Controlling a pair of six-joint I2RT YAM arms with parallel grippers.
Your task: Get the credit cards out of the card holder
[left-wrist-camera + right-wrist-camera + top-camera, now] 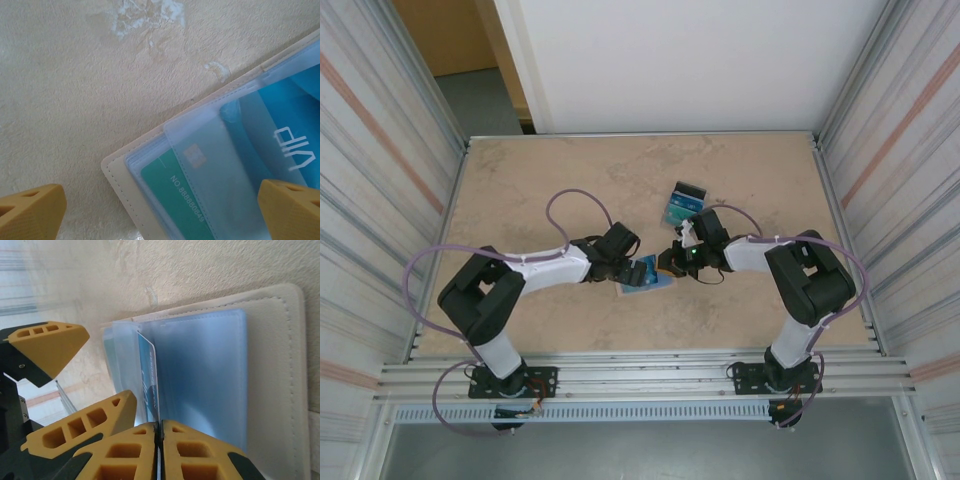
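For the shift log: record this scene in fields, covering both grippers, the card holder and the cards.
left gripper: open, over the card holder
right gripper: shut on a blue card
card holder: spread open on the table
green card: in a clear sleeve
other cards: on the table beyond the card holder

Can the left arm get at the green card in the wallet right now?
Probably yes. The left gripper hangs wide open right above the green card, with nothing between them. The card is tucked into the clear sleeves of the wallet, though, so pinching it out may be awkward.
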